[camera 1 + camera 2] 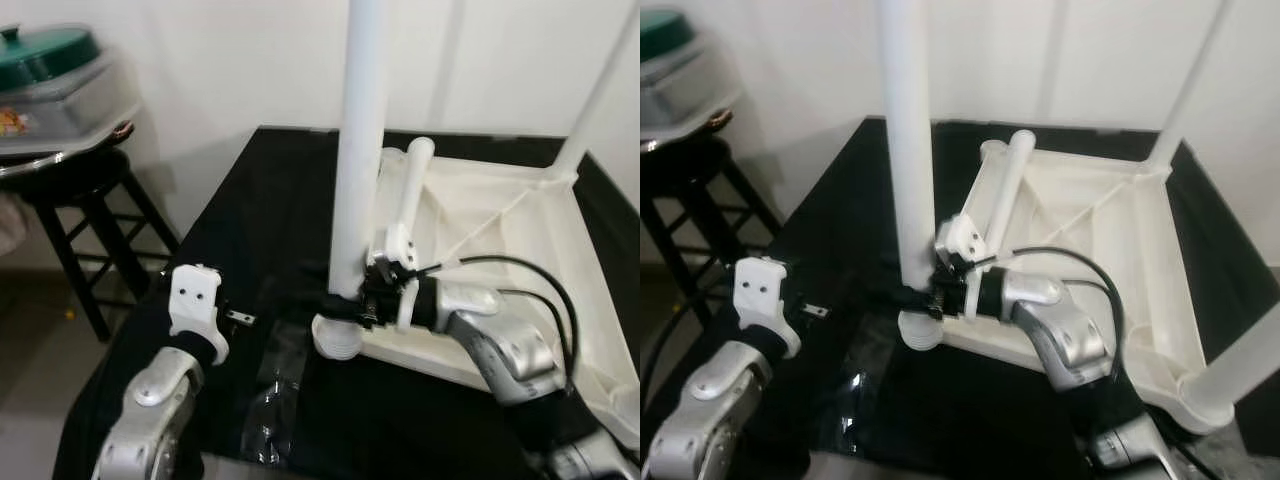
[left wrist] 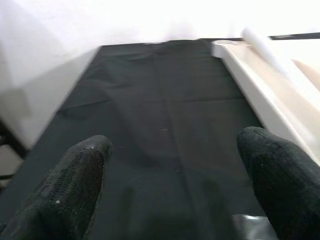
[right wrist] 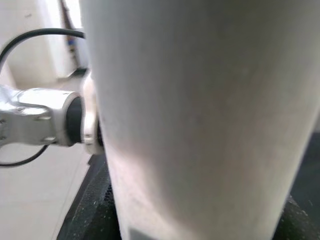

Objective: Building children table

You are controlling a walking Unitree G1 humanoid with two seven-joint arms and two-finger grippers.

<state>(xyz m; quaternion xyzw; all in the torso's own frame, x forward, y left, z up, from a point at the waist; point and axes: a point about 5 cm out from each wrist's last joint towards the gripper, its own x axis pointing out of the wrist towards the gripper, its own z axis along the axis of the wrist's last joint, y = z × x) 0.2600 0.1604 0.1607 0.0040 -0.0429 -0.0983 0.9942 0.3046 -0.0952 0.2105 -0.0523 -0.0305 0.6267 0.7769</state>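
The white children's table (image 1: 500,230) is lying upside down on a black counter (image 1: 250,200), with its flat top facing down and its ribbed underside facing up. A white leg (image 1: 360,150) is standing straight up at the near left corner of the table, and its ribbed bottom end is sitting in the corner socket. Another white leg (image 1: 598,95) is standing up at the far right corner, and a third one (image 1: 1240,370) is sticking up at the near right corner. A loose white leg (image 1: 412,190) is lying slanted inside the table, just behind the upright one. The right gripper (image 1: 362,298) is reaching in from the right, and its black fingers are clenching around the low part of the near left leg. The left gripper (image 2: 172,187) is hanging over the bare black counter to the left of the table, and its fingers (image 2: 75,175) are spread wide apart, grasping nothing. A clear plastic bag (image 1: 275,390) is lying on the counter near the front edge. A black stool (image 1: 75,200) is standing on the floor to the left of the counter, and a pot with a green lid (image 1: 45,55) is sitting on it.
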